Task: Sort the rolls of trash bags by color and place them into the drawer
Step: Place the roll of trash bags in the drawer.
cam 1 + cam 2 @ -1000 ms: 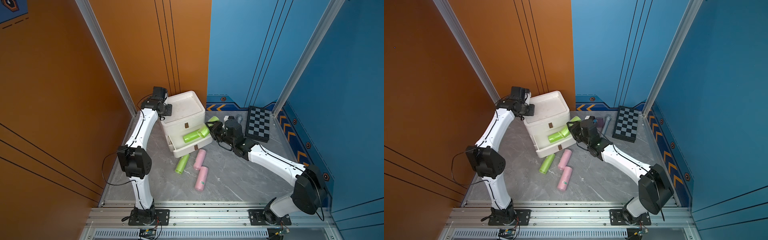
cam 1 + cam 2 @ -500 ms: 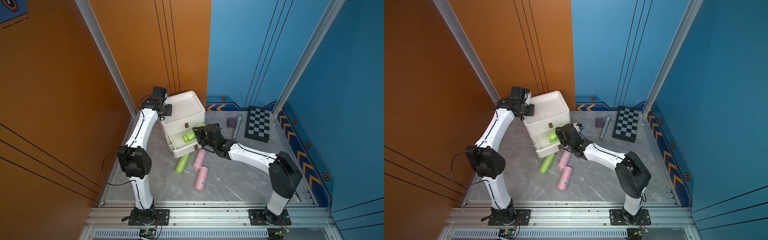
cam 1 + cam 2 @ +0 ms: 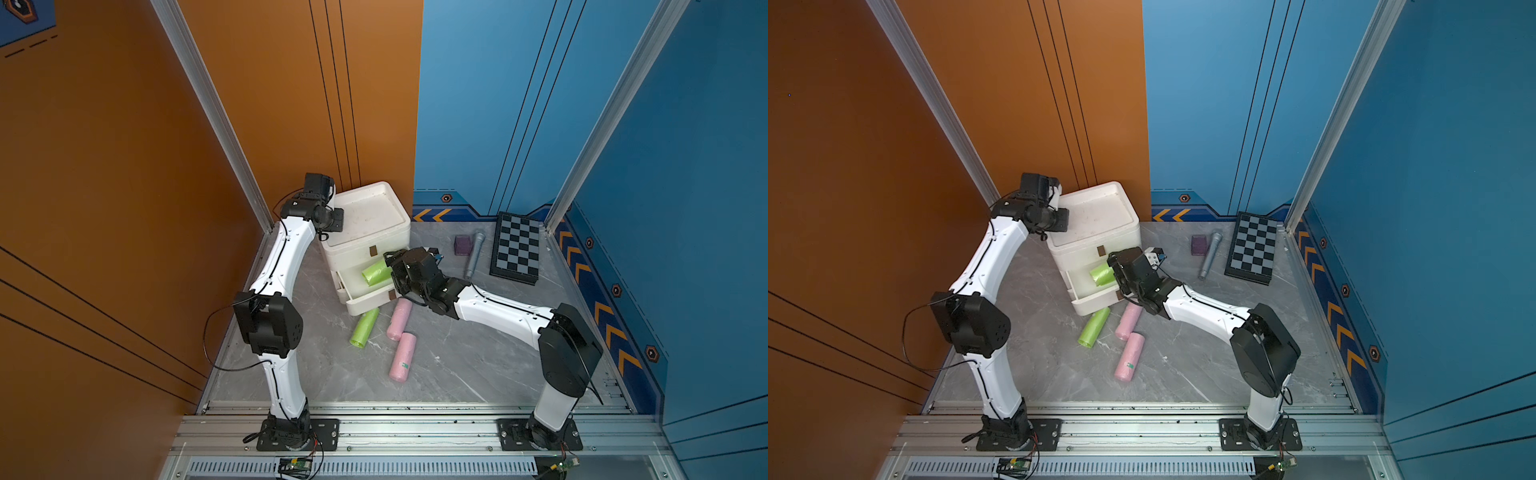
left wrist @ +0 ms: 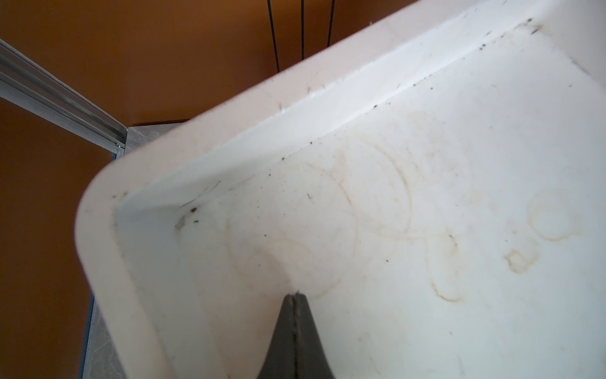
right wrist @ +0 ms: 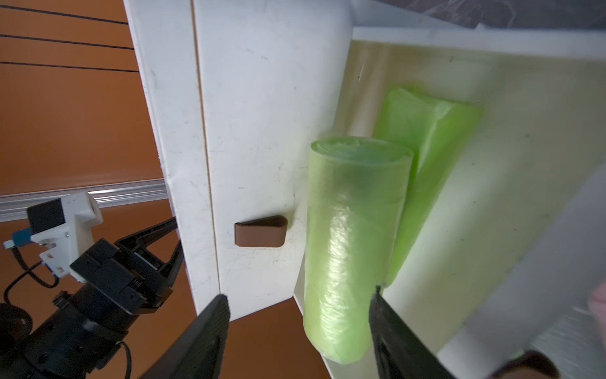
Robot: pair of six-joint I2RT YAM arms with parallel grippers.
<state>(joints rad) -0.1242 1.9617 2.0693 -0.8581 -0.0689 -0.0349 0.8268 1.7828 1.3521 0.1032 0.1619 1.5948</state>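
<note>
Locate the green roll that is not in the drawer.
In both top views the green roll lies on the grey floor just in front of the open drawer, beside a pink roll on its right-arm side.

Top views high, downward; both wrist views close on drawer [image 4: 393,203].

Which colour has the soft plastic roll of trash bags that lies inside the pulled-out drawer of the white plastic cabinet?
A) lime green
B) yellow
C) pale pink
A: the right wrist view shows a lime green roll lying in the pulled-out drawer; both pale pink rolls lie outside it.
</note>
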